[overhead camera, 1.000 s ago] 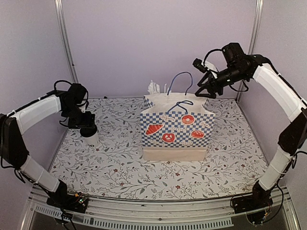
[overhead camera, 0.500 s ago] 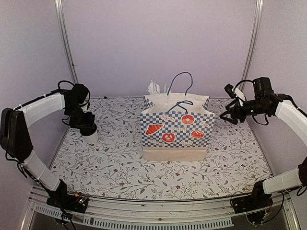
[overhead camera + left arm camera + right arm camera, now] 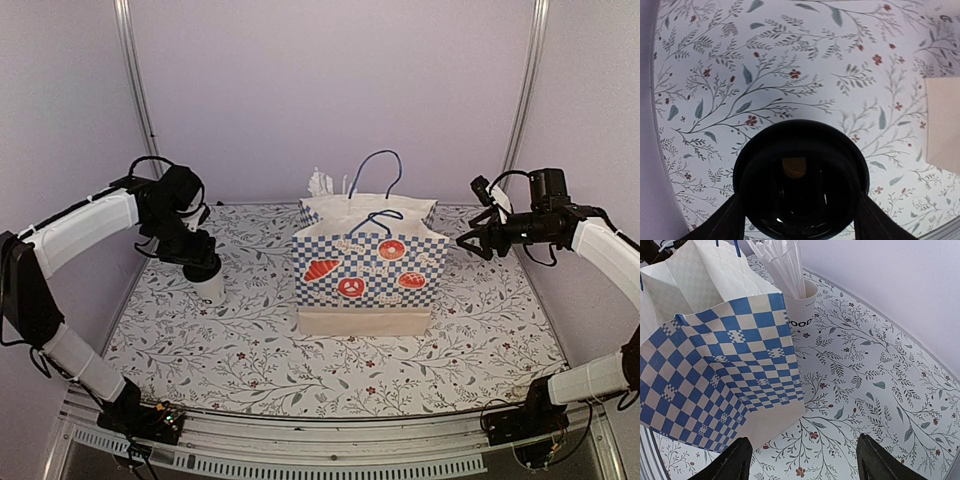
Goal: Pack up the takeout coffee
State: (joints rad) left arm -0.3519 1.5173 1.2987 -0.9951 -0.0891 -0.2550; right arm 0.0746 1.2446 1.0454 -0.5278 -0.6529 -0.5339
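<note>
- Since half a second earlier, the left claw (image 3: 204, 270) had carried the coffee (image 3: 211, 289) nearer the bag (image 3: 368, 268).
- Coffee sat clamped between its fingers, directly beneath that claw.
- Right claw (image 3: 464, 241) hung spread wide, bag just beside its fingertips.

"OOD" on straw cup (image 3: 802, 310)

Plain lilac walls (image 3: 330, 90) close in the back and sides, a metal post (image 3: 140, 100) in each back corner. A floral cloth (image 3: 250, 360) covers the table (image 3: 330, 428). The light is even.
</note>
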